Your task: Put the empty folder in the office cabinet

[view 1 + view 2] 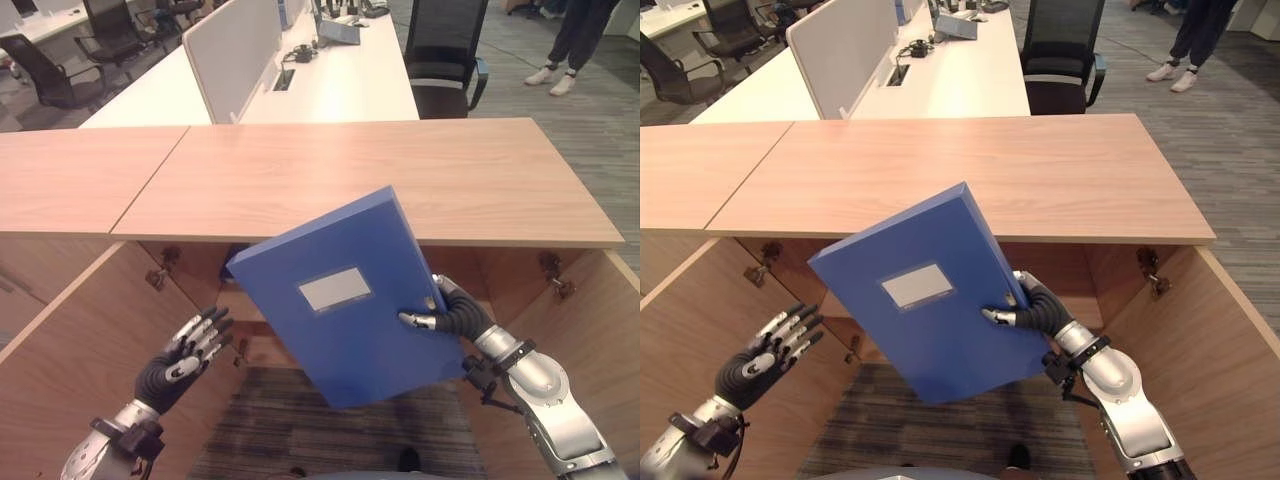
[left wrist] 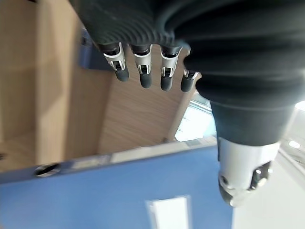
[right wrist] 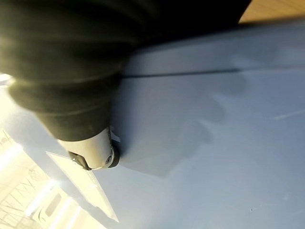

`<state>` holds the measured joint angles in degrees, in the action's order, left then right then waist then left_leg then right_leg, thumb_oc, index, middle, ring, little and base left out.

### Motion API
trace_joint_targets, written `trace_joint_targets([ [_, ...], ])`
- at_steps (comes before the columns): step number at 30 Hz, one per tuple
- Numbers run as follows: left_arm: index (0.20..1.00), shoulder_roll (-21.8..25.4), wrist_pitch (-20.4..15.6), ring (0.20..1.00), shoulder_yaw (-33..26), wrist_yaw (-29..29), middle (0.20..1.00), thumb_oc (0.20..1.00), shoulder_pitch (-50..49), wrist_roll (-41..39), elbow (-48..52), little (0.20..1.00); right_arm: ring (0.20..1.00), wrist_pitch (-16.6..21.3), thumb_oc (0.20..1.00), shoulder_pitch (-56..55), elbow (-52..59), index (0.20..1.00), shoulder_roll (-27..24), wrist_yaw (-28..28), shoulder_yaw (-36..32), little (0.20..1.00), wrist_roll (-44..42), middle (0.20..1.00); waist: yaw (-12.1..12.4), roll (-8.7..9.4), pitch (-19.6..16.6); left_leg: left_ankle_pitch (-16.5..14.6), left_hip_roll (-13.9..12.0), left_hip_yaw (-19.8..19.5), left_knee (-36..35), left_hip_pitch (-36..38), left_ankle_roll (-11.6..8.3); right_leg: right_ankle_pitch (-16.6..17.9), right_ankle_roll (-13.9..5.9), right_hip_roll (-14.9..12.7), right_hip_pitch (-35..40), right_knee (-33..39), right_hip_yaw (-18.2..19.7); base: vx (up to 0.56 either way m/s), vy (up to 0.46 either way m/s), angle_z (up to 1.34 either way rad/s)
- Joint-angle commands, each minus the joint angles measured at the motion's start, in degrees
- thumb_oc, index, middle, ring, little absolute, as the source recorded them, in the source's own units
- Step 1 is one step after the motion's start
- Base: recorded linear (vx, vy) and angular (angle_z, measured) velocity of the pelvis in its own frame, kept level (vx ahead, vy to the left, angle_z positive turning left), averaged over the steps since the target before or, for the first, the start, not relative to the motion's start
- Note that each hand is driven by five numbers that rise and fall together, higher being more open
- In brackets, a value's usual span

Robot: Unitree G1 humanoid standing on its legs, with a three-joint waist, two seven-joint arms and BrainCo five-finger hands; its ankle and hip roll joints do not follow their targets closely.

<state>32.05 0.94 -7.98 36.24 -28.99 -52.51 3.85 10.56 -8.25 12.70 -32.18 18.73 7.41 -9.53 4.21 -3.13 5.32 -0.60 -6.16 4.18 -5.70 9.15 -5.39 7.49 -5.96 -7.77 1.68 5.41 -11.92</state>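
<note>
A blue folder [image 1: 340, 300] with a white label is held tilted in front of the open cabinet [image 1: 90, 330], its upper part overlapping the wooden top's front edge. My right hand [image 1: 455, 315] grips its right edge, thumb on the front face and fingers curled behind. My left hand [image 1: 185, 350] hovers to the left of the folder, fingers straight and spread, touching nothing. In the left wrist view the folder's [image 2: 119, 195] blue face and label lie beyond my fingers [image 2: 143, 71]. The right wrist view has the folder [image 3: 214, 133] pressed close under my thumb [image 3: 97, 152].
Both cabinet doors stand open, the left door [image 1: 60, 370] and the right door [image 1: 600, 330] flanking the opening. Behind the cabinet is a white desk [image 1: 330, 80] with a divider, office chairs [image 1: 445, 50], and a person's legs [image 1: 565, 45] at the far right.
</note>
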Motion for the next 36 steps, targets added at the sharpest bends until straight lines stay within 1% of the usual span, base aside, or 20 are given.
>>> trace_joint_targets([
  [1,1.000,6.4,-1.9,1.000,1.9,2.3,1.000,1.000,1.2,4.6,-4.4,1.000,0.200,3.9,0.200,5.1,-0.6,0.200,-0.4,0.3,2.3,0.200,0.9,0.200,0.4,1.88,0.2,-0.8,2.1,-1.5,0.7,-3.0,1.74,-9.0,-2.95,-0.4,6.2,-0.9,3.1,0.00,0.000,0.00],
  [2,1.000,6.4,-2.1,1.000,2.0,2.4,1.000,1.000,1.4,4.7,-4.7,1.000,0.200,4.0,0.200,5.1,-0.7,0.200,-0.3,0.3,2.4,0.200,0.9,0.200,0.5,1.88,0.1,-0.8,2.1,-1.5,0.7,-3.0,1.74,-9.0,-2.96,-0.4,6.2,-0.9,3.1,0.00,0.000,0.00],
  [4,1.000,7.4,-2.7,1.000,4.2,2.0,1.000,1.000,1.0,9.6,-9.7,1.000,0.200,3.8,0.200,6.0,-2.5,0.200,-1.0,0.1,4.5,0.200,3.6,0.200,0.7,1.76,0.3,-0.7,2.1,-1.5,0.7,-3.3,1.74,-8.9,-3.10,-0.5,6.0,-0.9,3.0,0.00,0.000,0.00],
  [5,1.000,8.0,-3.9,1.000,5.7,1.5,1.000,1.000,1.5,12.6,-12.2,1.000,0.200,3.4,0.200,6.3,-3.7,0.200,-1.2,0.0,5.3,0.200,4.0,0.200,0.7,1.69,0.4,-0.6,2.2,-1.6,0.7,-3.4,1.75,-8.8,-3.16,-0.5,5.8,-1.0,3.0,0.00,0.000,0.00],
  [6,1.000,7.4,-5.5,1.000,9.0,-0.5,1.000,1.000,3.0,18.8,-18.4,1.000,0.200,3.0,0.200,7.5,-6.6,0.200,-1.1,-0.4,7.9,0.200,5.2,0.200,0.8,1.60,0.6,-0.5,2.2,-1.6,0.7,-3.7,1.79,-8.7,-3.20,-0.6,5.5,-1.0,3.0,0.00,0.000,0.00],
  [7,1.000,6.9,-6.5,1.000,10.2,-1.9,1.000,1.000,3.9,22.2,-21.5,1.000,0.200,2.5,0.200,7.6,-8.0,0.200,-0.9,-0.3,8.8,0.200,4.9,0.200,0.8,1.65,0.7,-0.4,2.2,-1.6,0.7,-3.8,1.77,-8.7,-3.19,-0.5,5.3,-1.1,3.0,0.00,0.000,0.00],
  [8,1.000,6.0,-7.9,1.000,11.8,-3.7,1.000,1.000,5.4,26.6,-24.8,1.000,0.200,1.6,0.200,7.9,-10.7,0.200,-0.3,-0.2,10.1,0.200,4.2,0.200,0.8,1.68,0.8,-0.4,2.2,-1.7,0.7,-4.1,1.76,-8.7,-3.21,-0.6,5.1,-1.1,2.9,0.00,0.000,0.00],
  [13,1.000,-1.2,-10.6,1.000,14.5,-13.5,1.000,1.000,12.1,37.9,-37.0,1.000,0.200,-1.1,0.200,9.6,-19.6,0.200,1.8,-0.2,14.8,0.200,2.3,0.200,0.8,1.89,1.1,-0.3,2.3,-2.0,0.7,-4.6,1.72,-8.8,-3.08,-0.6,4.5,-1.4,2.7,0.00,-0.002,0.01],
  [14,1.000,-1.4,-10.8,1.000,14.5,-13.6,1.000,1.000,12.3,38.1,-37.2,1.000,0.200,-1.1,0.200,9.8,-19.8,0.200,1.7,-0.2,14.9,0.200,2.3,0.200,0.8,1.84,1.1,-0.3,2.3,-2.0,0.7,-4.7,1.72,-8.8,-3.08,-0.6,4.5,-1.4,2.7,0.02,-0.003,0.11],
  [15,1.000,-4.5,-10.8,1.000,16.2,-16.4,1.000,1.000,15.3,41.9,-44.0,1.000,0.200,-3.1,0.200,11.0,-24.6,0.200,3.2,-0.1,16.8,0.200,-0.5,0.200,0.9,1.78,1.1,-0.3,2.4,-2.2,0.7,-4.7,1.71,-9.1,-3.00,-0.6,4.6,-1.5,2.5,0.01,0.002,0.14],
  [21,1.000,-7.3,-10.5,1.000,18.6,-18.6,1.000,1.000,18.2,45.2,-50.1,1.000,0.200,-4.9,0.200,13.7,-30.1,0.200,5.6,-1.3,18.9,0.200,-2.8,0.200,1.3,1.66,1.2,-0.3,2.5,-2.7,0.7,-4.8,1.64,-9.4,-2.79,-0.6,4.9,-1.5,1.9,0.01,-0.005,0.05],
  [24,1.000,-7.8,-10.3,1.000,20.0,-19.6,1.000,1.000,18.9,46.7,-51.6,1.000,0.200,-6.1,0.200,13.7,-33.9,0.200,8.7,-2.7,17.6,0.200,-10.7,0.200,1.5,1.48,1.1,-0.3,2.6,-3.0,0.7,-4.7,1.57,-9.5,-2.67,-0.6,5.2,-1.4,1.5,0.02,-0.009,0.05],
  [25,1.000,-8.3,-10.0,1.000,20.7,-20.5,1.000,1.000,19.6,47.5,-53.9,1.000,0.200,-5.8,0.200,14.7,-38.0,0.200,12.1,-5.1,15.9,0.200,-18.5,0.200,1.6,1.46,0.8,-0.2,2.6,-3.2,0.7,-4.7,1.50,-9.6,-2.59,-0.6,5.4,-1.4,1.5,0.03,-0.011,0.11],
  [28,1.000,-8.1,-9.9,1.000,20.8,-20.7,1.000,1.000,19.6,47.4,-54.0,1.000,0.200,-5.7,0.200,14.8,-38.5,0.200,13.2,-5.7,14.7,0.200,-22.1,0.200,1.7,1.50,0.8,-0.3,2.6,-3.2,0.7,-4.6,1.49,-9.6,-2.55,-0.5,5.5,-1.4,1.4,0.02,-0.009,0.10],
  [29,1.000,-8.2,-9.9,1.000,20.9,-20.8,1.000,1.000,19.6,47.4,-54.6,1.000,0.200,-5.3,0.200,15.1,-39.2,0.200,14.0,-6.1,13.6,0.200,-25.0,0.200,1.8,1.47,0.7,-0.3,2.6,-3.2,0.7,-4.6,1.49,-9.7,-2.51,-0.5,5.6,-1.4,1.4,0.03,-0.007,0.08],
  [30,1.000,-8.2,-9.7,1.000,20.7,-21.0,1.000,1.000,19.3,47.2,-55.6,1.000,0.200,-4.3,0.200,15.2,-39.9,0.200,15.7,-7.2,11.2,0.200,-30.8,0.200,1.9,1.44,0.5,-0.3,2.6,-3.2,0.7,-4.5,1.47,-9.7,-2.47,-0.4,5.7,-1.3,1.3,0.03,-0.007,0.04],
  [31,1.000,-8.2,-9.7,1.000,20.7,-21.0,1.000,1.000,19.3,47.2,-55.6,1.000,0.200,-4.3,0.200,15.2,-40.0,0.200,15.7,-7.2,11.2,0.200,-30.9,0.200,2.0,1.47,0.5,-0.3,2.6,-3.2,0.7,-4.5,1.47,-9.7,-2.47,-0.5,5.8,-1.3,1.3,0.00,0.000,0.00],
  [33,1.000,-8.7,-9.5,1.000,20.6,-21.8,1.000,1.000,19.2,47.5,-57.8,1.000,0.200,-2.1,0.200,16.1,-41.1,0.200,18.7,-9.2,7.0,0.200,-38.6,0.200,2.0,1.41,0.2,-0.5,2.6,-3.2,0.7,-4.3,1.49,-9.9,-2.41,-0.3,6.0,-1.3,1.3,0.00,0.000,0.00],
  [34,1.000,-8.6,-9.5,1.000,20.6,-21.8,1.000,1.000,19.3,47.4,-57.8,1.000,0.200,-2.1,0.200,16.1,-41.1,0.200,18.7,-9.2,7.0,0.200,-38.6,0.200,2.0,1.43,0.3,-0.5,2.6,-3.2,0.7,-4.3,1.49,-9.9,-2.41,-0.3,6.0,-1.3,1.3,0.00,0.000,0.00],
  [36,1.000,-9.0,-9.2,1.000,20.4,-22.4,1.000,1.000,19.1,47.2,-58.8,1.000,0.200,-0.2,0.200,17.2,-42.1,0.200,20.7,-11.6,3.0,0.200,-44.0,0.200,2.0,1.36,0.2,-0.6,2.7,-3.3,0.7,-4.2,1.52,-10.0,-2.37,-0.3,6.1,-1.3,1.3,0.00,0.000,0.00],
])
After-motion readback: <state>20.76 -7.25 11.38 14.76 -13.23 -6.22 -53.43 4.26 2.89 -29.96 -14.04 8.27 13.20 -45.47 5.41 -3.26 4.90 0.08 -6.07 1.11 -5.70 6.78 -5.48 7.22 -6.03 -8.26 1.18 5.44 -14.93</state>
